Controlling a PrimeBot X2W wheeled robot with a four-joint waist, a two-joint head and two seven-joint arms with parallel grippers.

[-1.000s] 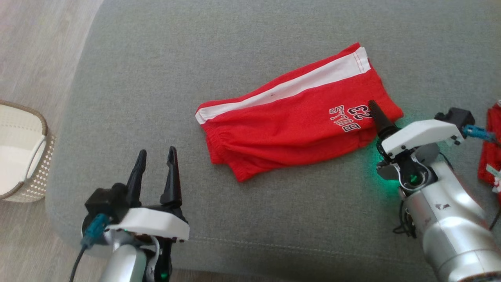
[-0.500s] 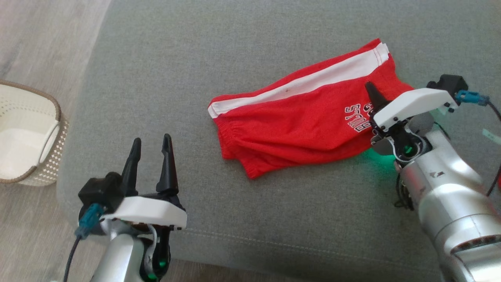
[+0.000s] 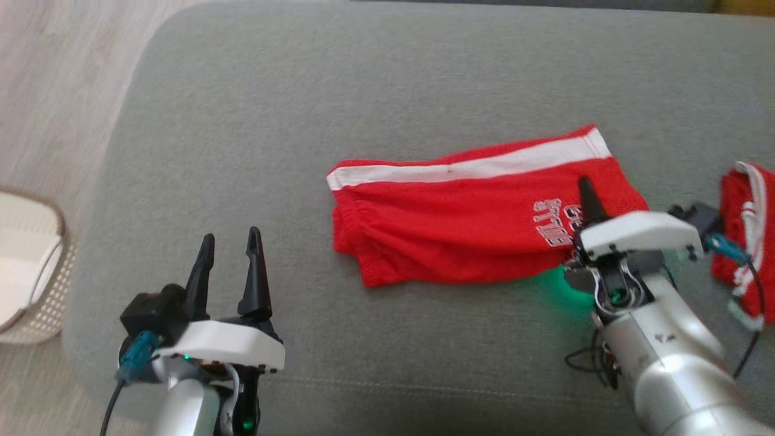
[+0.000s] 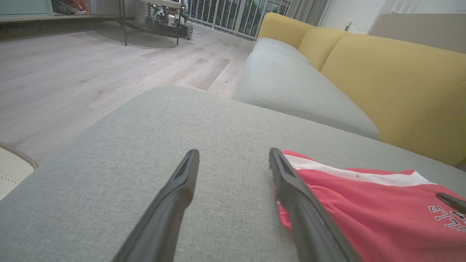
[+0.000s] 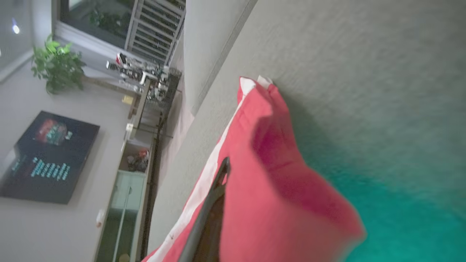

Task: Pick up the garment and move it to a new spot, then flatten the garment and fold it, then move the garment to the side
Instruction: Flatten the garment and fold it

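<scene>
Change: right gripper (image 3: 586, 200), spread a second ago, now pinching leg-hem end of red shorts (image 3: 448, 224), right of centre. Grasp looks made; lift next. left gripper (image 3: 230, 242) spread, idle, lower left.

Grey cushion (image 3: 303, 121); woven basket (image 3: 51, 303) on wood floor (image 3: 54, 91), left — crumpled red-white bundle (image 3: 735, 200), far right.

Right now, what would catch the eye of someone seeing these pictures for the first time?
The red shorts with a white side stripe stand out most, lying across the grey sofa cushion. The right gripper is pinched shut on their printed end, with a green glow on the cushion beneath its wrist. The left gripper hangs open at the near left, clear of the cloth.
</scene>
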